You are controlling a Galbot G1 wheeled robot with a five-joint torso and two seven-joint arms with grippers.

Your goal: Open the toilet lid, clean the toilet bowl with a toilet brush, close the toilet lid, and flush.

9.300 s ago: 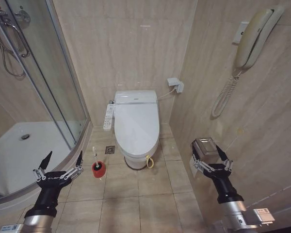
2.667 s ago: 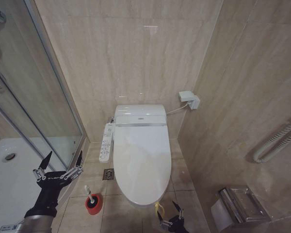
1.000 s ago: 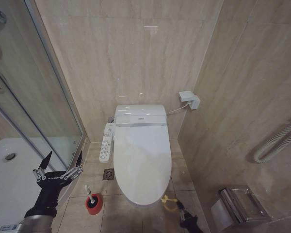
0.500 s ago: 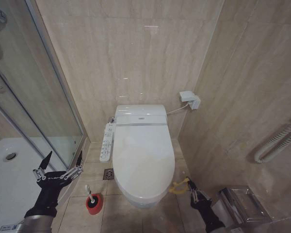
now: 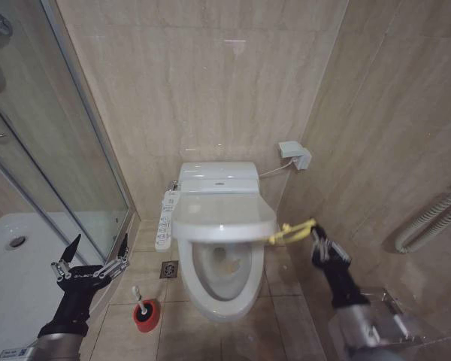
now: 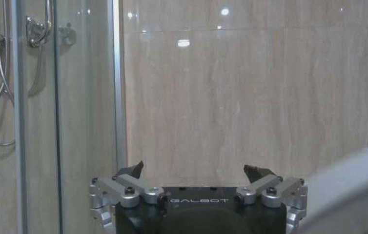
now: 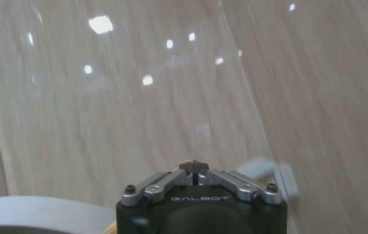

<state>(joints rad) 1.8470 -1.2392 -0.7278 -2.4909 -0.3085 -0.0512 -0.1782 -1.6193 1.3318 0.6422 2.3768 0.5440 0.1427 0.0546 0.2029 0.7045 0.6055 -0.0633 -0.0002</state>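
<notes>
Above the toilet bowl (image 5: 224, 280), right claw (image 5: 316, 235) holds toilet lid (image 5: 224, 218) half-raised by its yellow strap.

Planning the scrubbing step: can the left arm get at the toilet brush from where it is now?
Probably yes. The left gripper hangs open to the left of the toilet brush, which stands in its red holder on bare floor beside the toilet bowl, nothing between them.

A beige tiled floor (image 5: 274, 320) is seen carrying everything. The toilet bowl (image 5: 224, 289) is stood at its centre. At eight o'clock of the bowl, the toilet brush (image 5: 139, 299) is held upright in its red cup holder (image 5: 145, 317). A square drain (image 5: 168, 269) is set at nine o'clock.
</notes>
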